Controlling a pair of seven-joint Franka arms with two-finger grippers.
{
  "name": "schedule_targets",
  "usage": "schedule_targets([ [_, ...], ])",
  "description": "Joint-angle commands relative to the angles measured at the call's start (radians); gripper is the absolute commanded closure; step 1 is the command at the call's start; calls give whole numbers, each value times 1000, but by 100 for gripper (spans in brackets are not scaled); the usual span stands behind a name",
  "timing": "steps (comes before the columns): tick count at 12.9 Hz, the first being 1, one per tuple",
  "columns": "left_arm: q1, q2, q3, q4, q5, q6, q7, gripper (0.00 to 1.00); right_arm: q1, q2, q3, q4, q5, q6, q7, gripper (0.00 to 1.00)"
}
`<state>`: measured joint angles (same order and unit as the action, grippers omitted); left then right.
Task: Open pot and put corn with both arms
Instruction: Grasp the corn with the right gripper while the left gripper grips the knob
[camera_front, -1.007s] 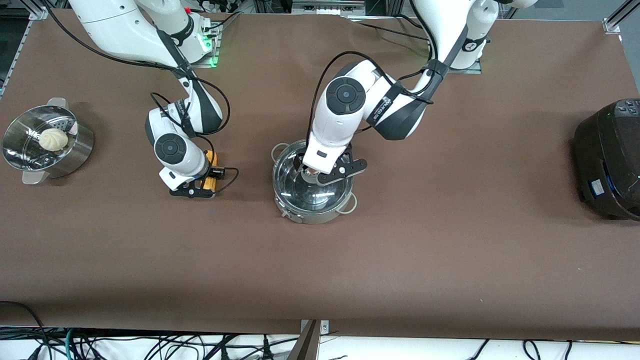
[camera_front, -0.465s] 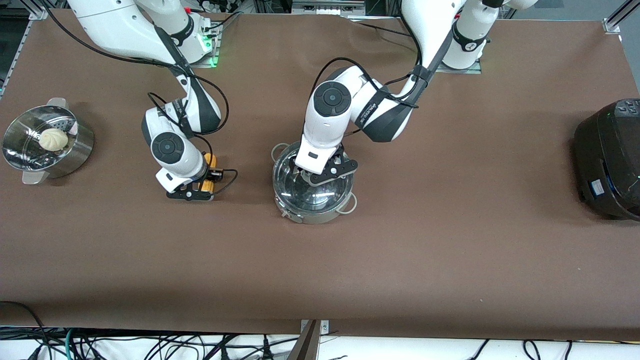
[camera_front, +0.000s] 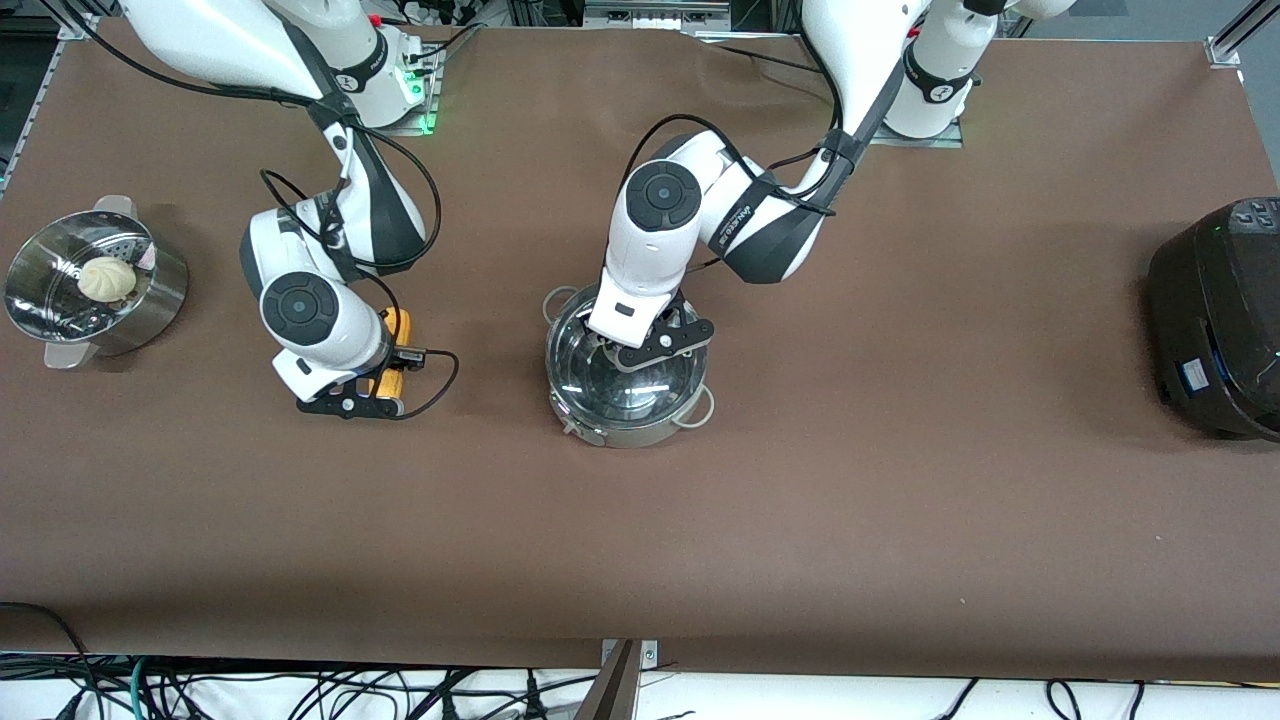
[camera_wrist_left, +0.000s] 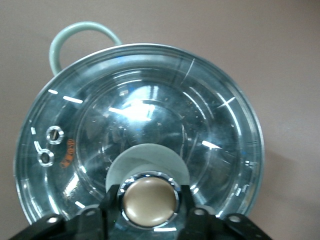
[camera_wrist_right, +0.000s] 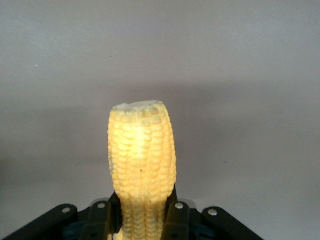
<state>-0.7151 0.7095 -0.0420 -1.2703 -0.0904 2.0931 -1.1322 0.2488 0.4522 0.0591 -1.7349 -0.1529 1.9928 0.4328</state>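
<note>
Two pincers are gripping: the left pincer (camera_wrist_left: 149, 220) is clamping the smooth tan knob (camera_wrist_left: 149, 201) on the shiny round pot (camera_front: 622, 385), the right pincer (camera_wrist_right: 142, 220) is pinching the bumpy cylindrical corn (camera_wrist_right: 142, 170) over the table (camera_front: 900, 500) beside the pot.

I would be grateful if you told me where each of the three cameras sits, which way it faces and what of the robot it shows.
Front view: high across the table, facing both arms; shows the pot, corn and both grippers.
Left wrist view: on the left arm, looking down at the lid's knob between the left gripper fingers.
Right wrist view: on the right arm, looking along the corn held in the right gripper.
Shared: front and left wrist views both show the pot; front and right wrist views both show the corn.
</note>
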Motion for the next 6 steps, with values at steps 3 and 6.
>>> schedule_targets([
  [3, -11, 28, 16, 43, 23, -18, -11, 100, 3, -3, 7, 278, 131, -343, -91, 99],
  [6, -9, 24, 17, 43, 24, 8, 23, 100, 1, -46, 5, 386, 162, -504, -94, 98],
])
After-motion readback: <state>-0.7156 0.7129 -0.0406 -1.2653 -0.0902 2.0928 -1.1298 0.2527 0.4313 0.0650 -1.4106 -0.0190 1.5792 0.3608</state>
